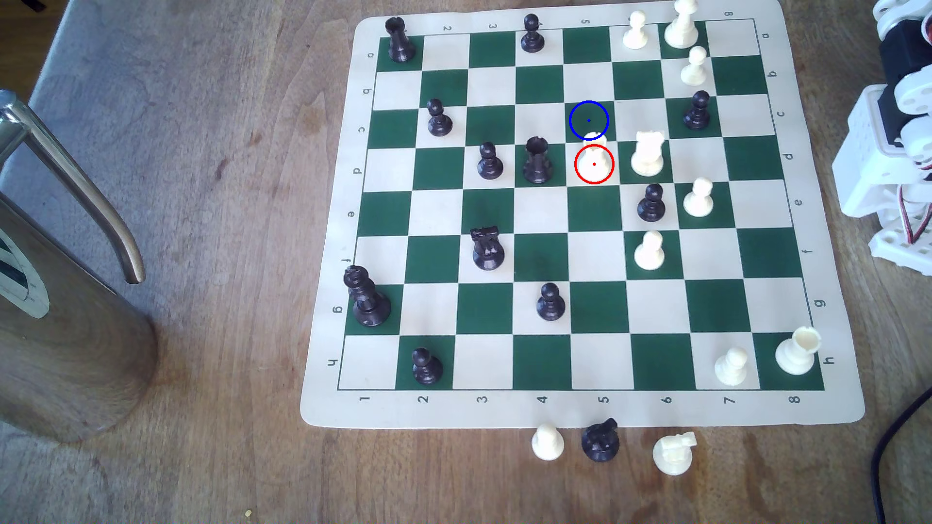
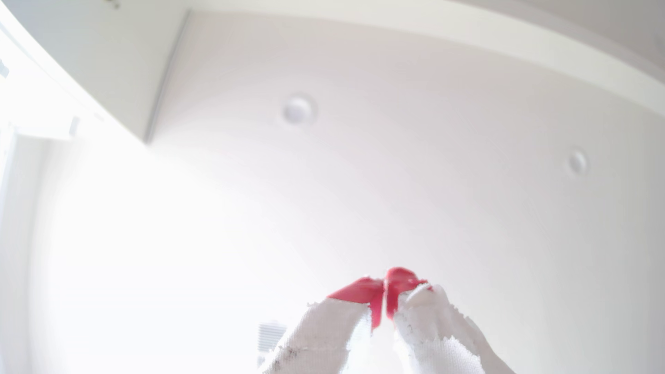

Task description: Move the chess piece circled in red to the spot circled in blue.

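Worn wooden table [image 1: 201, 201] carries flexible green-and-cream chess mat [image 1: 827, 403], edges curled. My arm [image 1: 887, 151], white printed plastic, folded upright off mat at exterior view's right. My gripper [image 2: 385, 287] points at white ceiling [image 2: 396, 108]; red tips pressed together, holding nothing. Cream rook [image 1: 594, 160], notched top, stands on red-ringed cream square, just beside blue-ringed green square [image 1: 588, 120].

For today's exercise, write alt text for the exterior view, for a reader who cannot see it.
A green-and-cream chess mat lies on a wooden table, with a white rook ringed in red beside a black rook. The next dark green square is ringed in blue. The white robot arm waits at the exterior view's right.
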`<state>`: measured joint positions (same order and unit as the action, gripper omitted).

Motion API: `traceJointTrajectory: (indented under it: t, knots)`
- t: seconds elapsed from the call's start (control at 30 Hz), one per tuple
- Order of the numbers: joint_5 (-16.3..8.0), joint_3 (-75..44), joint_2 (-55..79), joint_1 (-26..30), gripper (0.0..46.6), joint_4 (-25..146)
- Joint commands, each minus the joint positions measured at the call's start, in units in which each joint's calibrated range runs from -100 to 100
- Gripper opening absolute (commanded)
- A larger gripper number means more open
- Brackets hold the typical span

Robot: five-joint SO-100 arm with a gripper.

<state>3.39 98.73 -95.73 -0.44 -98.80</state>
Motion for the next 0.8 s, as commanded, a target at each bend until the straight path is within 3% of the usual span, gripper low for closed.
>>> traceJointTrajectory:
  t: [0.0,0.3,0.6,0.77]
  knots:
    - [-0.9,1.3,-0.1,1.0,2.1,0.7]
    - [-1.0,1.1,0.0,2.2,2.0,12.0]
    - [-0.6,-2.9,0.0,2.2,1.6,42.2]
    - [0.2,-10.3,0.0,0.6,1.4,72.3]
